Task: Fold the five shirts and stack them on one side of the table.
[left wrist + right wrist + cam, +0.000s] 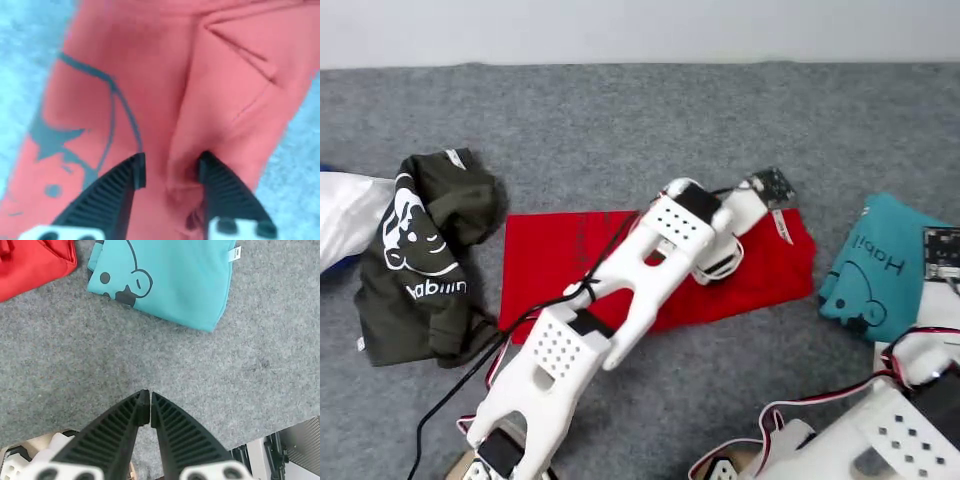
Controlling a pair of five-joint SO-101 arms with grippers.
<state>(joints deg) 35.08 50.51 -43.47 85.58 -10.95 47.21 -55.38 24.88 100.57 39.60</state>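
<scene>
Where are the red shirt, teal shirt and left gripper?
red shirt (550,265), high view, flat bare cloth at one end.
teal shirt (170,280), right wrist view, plain cloth beside the print.
left gripper (172,160), left wrist view, midway between its fingers.

Notes on print:
- Dark olive shirt (425,255): white lettering stood under a cartoon face.
- Teal shirt (870,275): dark lettering ran beside a printed figure.
- White tag (782,228) on red shirt (560,265): too small to read.
</scene>
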